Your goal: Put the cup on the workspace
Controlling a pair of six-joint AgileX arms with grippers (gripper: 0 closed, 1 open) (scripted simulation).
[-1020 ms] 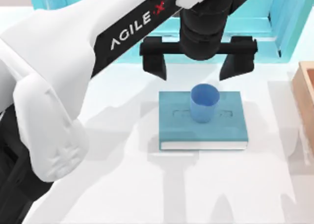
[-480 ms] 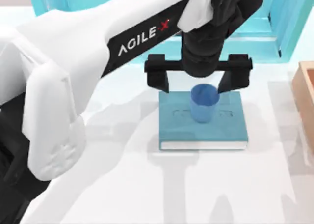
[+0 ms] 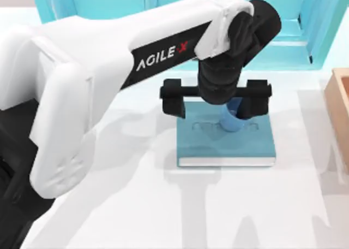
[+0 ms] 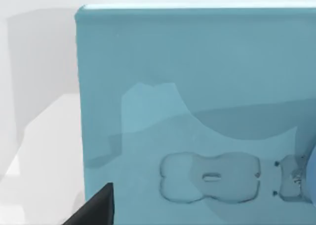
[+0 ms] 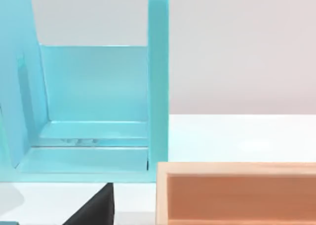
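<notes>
White workspace (image 3: 229, 211) w/ teal book (image 3: 226, 148)

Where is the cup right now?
In the top view the cup stands on the teal book near the table's middle, toward the book's far edge, between the open fingers of the left gripper.

**Cup on the book, gripper straddling it**

The small blue cylindrical cup (image 3: 233, 119) stands on the teal hardcover book (image 3: 226, 142), toward that book's far edge. The book lies flat on the broad white tabletop workspace (image 3: 163, 205), near its middle. Behind the book, at the table's far side, stands the light-blue shelf cabinet (image 3: 283, 36). A tan wooden box (image 3: 339, 112) sits at the right edge. The left gripper (image 3: 215, 99) hangs over the cup, one finger on either side.
</notes>
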